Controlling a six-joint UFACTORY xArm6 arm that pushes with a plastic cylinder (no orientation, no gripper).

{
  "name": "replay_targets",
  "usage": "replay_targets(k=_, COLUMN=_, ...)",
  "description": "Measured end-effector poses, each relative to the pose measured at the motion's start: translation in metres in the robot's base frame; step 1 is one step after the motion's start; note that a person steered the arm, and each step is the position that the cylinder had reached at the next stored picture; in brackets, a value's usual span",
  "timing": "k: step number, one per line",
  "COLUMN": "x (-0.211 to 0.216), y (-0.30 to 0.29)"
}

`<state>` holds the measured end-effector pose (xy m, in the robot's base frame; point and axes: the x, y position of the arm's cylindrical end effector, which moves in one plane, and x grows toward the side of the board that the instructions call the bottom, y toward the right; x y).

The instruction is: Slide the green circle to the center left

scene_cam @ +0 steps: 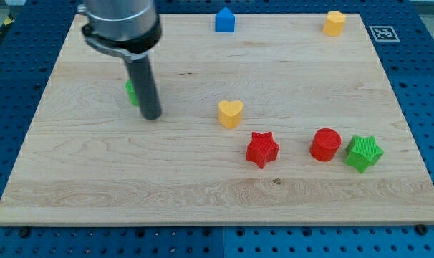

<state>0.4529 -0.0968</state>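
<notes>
The green circle [131,92] lies at the view's left, mostly hidden behind my rod; only a small green edge shows. My tip [152,115] rests on the board just right of and below that green block, touching or nearly touching it. The rod rises to the arm's dark head at the view's top left.
A yellow heart [230,113] lies at the centre. A red star [262,149], a red cylinder [325,144] and a green star [364,153] sit at the lower right. A blue house-shaped block [225,20] and a yellow block [334,23] lie along the top edge of the wooden board [74,179].
</notes>
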Motion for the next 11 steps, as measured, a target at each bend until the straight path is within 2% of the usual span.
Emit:
replay_targets(k=1, x=-0.011, y=0.034)
replay_targets(k=4, x=-0.044, y=0.002)
replay_targets(k=7, x=-0.039, y=-0.007)
replay_targets(k=11, x=-0.04, y=-0.071)
